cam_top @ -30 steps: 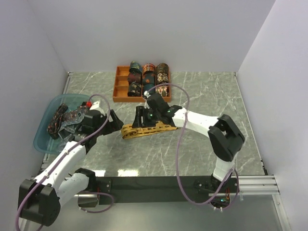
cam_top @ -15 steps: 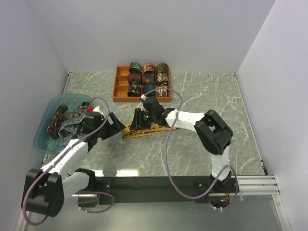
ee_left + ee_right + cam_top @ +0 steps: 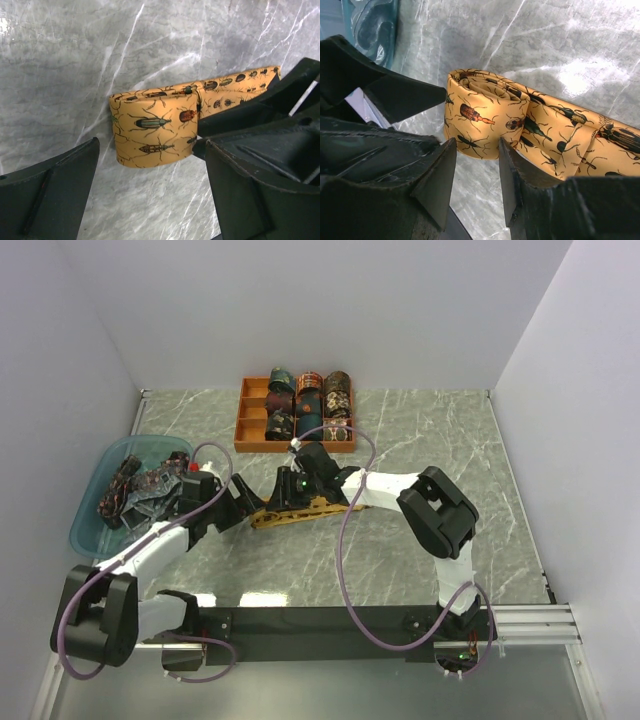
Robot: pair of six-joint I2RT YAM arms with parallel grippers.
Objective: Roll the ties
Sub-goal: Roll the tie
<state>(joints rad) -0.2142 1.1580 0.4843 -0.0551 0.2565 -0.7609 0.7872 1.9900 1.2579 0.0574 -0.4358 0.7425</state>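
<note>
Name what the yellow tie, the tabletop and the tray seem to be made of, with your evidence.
The tie: cloth, perhaps silk or polyester; soft folds, faint sheen, printed beetles. The tabletop: grey marble or a marble-look laminate; white veins, glossy glare. The tray: orange, probably plastic; thin rigid dividers, matte.

White arms (image 3: 392, 486), black joints (image 3: 440, 512), purple cables (image 3: 343, 540)

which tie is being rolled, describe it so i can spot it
On the grey marble table, look just in front of the orange compartment tray, right of the blue basin. The tie lying there is mustard-gold with printed beetles, one end rolled up; the tray's rolled ties are darker.
</note>
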